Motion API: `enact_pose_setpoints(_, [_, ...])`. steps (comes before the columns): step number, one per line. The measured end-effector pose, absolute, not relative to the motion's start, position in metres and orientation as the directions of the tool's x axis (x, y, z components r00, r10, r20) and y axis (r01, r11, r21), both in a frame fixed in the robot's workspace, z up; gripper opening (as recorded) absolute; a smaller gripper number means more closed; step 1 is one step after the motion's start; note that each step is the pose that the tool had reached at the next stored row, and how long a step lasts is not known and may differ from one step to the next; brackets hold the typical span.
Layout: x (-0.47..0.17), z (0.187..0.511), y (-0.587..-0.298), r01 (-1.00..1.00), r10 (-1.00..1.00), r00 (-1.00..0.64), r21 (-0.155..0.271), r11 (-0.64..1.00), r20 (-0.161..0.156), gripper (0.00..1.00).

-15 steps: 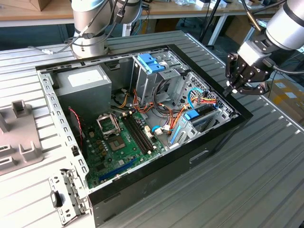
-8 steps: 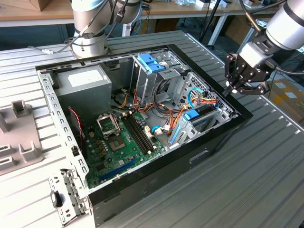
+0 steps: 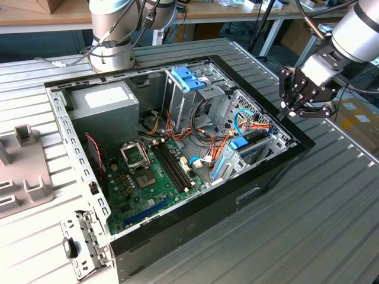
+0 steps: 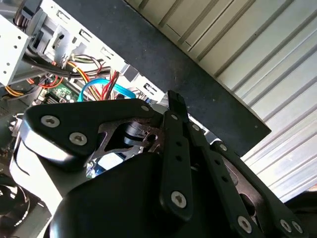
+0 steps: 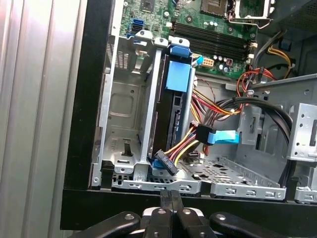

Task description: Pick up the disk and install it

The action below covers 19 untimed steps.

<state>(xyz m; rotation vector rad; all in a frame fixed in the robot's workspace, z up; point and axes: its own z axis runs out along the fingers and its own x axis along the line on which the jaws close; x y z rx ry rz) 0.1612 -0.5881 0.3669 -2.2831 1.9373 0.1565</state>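
Black case wall (image 5: 89, 99) between the closed, empty end effector (image 5: 170, 198) and the seated disk (image 5: 171, 119).

Silver-grey arm (image 3: 355, 29), black screw-studded claw (image 3: 305, 97)

Exterior view: high, angled down over the whole open computer case (image 3: 177, 148).
Wrist views: close, sharing the case's drive corner.

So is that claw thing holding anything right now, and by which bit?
Nothing is held. The gripper hangs outside the computer case with its jaws shut together and empty; the disk sits in its bay inside the case.
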Motion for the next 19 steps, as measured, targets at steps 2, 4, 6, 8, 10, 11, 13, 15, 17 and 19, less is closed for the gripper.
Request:
enact_pose_setpoints(2, [0.1612, 0.3669, -0.5881, -0.984, -0.969, 0.177, -0.042, -0.172, -0.171, 0.11])
enact_pose_setpoints(4, [0.1612, 0.3669, -0.5881, -0.981, -0.966, 0.192, -0.042, -0.188, -0.171, 0.11])
enact_pose_setpoints(6, [0.1611, 0.3669, -0.5882, -0.977, -0.962, 0.215, -0.042, -0.211, -0.171, 0.11])
enact_pose_setpoints(8, [0.1612, 0.3669, -0.5881, -0.973, -0.958, 0.230, -0.042, -0.226, -0.171, 0.11])
enact_pose_setpoints(10, [0.1612, 0.3669, -0.5882, -0.970, -0.954, 0.245, -0.042, -0.241, -0.171, 0.11])
enact_pose_setpoints(11, [0.1612, 0.3669, -0.5881, -0.967, -0.952, 0.254, -0.042, -0.251, -0.171, 0.11])
enact_pose_setpoints(13, [0.1611, 0.3669, -0.5881, -0.961, -0.946, 0.275, -0.042, -0.272, -0.171, 0.11])
enact_pose_setpoints(15, [0.1612, 0.3669, -0.5881, -0.957, -0.941, 0.291, -0.042, -0.288, -0.171, 0.11])
enact_pose_setpoints(17, [0.1612, 0.3669, -0.5881, -0.951, -0.935, 0.310, -0.042, -0.307, -0.171, 0.11])
enact_pose_setpoints(19, [0.1612, 0.3669, -0.5882, -0.945, -0.929, 0.327, -0.042, -0.325, -0.171, 0.11])
